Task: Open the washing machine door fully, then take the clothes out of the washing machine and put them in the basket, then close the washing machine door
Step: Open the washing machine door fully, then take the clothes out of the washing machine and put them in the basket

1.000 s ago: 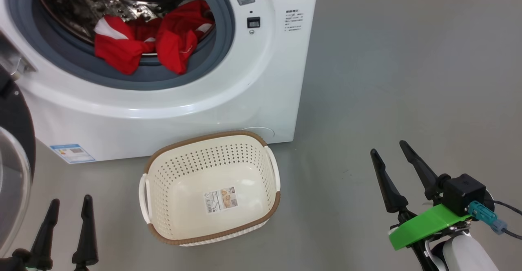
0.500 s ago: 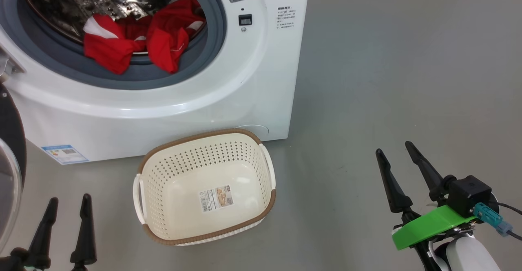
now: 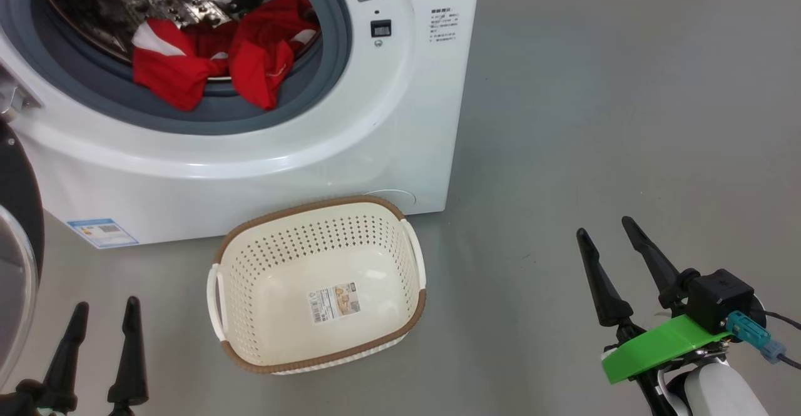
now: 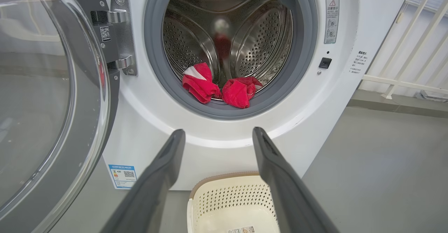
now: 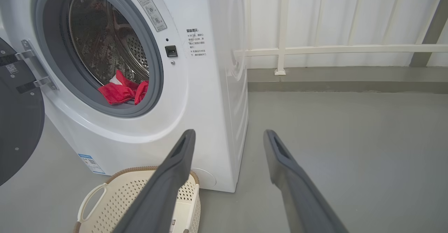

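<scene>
Evidently to keep the carry short, the basket [image 3: 313,206] sits on the floor [image 3: 594,91] just below the washing machine [image 3: 400,122] mouth, where the red clothes [image 3: 219,69] spill over the gasket [image 3: 206,119], the washing machine door [image 4: 52,96] swung aside, and the left pincer [image 3: 107,304] and right pincer [image 3: 604,228] hang apart and empty.

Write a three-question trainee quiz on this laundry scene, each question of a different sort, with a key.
1. True or false: the washing machine door stands open.
2. Fill in: the basket stands on the ground right in front of the ____.
3. Multiple choice: the clothes lie A) in the basket; B) at the mouth of the drum; C) hung on the washing machine door.

Key: 1 true; 2 washing machine; 3 B.
</scene>
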You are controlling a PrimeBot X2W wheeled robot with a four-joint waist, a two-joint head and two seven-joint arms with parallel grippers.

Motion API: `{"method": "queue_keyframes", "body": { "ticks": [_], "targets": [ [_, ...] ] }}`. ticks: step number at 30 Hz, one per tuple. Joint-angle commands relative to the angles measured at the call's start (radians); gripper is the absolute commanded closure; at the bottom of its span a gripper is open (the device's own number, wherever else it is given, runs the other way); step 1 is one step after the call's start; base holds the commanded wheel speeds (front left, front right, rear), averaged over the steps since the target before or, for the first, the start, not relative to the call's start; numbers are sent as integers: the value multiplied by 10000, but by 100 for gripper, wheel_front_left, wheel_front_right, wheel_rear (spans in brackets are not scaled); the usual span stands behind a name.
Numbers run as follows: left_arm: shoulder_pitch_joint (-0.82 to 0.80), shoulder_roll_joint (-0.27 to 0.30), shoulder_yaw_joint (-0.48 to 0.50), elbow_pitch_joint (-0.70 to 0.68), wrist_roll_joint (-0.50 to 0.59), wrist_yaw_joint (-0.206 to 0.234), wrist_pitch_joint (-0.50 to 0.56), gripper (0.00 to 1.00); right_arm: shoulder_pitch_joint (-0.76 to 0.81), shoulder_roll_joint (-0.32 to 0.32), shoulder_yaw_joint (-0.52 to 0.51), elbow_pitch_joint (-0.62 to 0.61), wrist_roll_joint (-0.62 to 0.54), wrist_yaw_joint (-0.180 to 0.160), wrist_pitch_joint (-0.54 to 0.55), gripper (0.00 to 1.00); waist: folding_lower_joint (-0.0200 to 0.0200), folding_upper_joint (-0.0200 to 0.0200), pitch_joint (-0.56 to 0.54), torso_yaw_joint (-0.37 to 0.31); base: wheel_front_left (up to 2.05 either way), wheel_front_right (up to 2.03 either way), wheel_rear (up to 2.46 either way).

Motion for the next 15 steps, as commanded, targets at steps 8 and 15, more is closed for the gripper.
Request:
{"method": "queue_keyframes", "body": {
  "ticks": [8,15],
  "targets": [
    [-364,261,326,-108,108,-19,-82,0,-59,-4,224,-222,-62,16,-118,0,0,-1,53,15,0,0,0],
    [-451,287,267,-52,124,-19,-82,0,-61,-10,227,-202,-62,16,-118,0,0,-1,52,43,13,-13,0]
  ]
}}
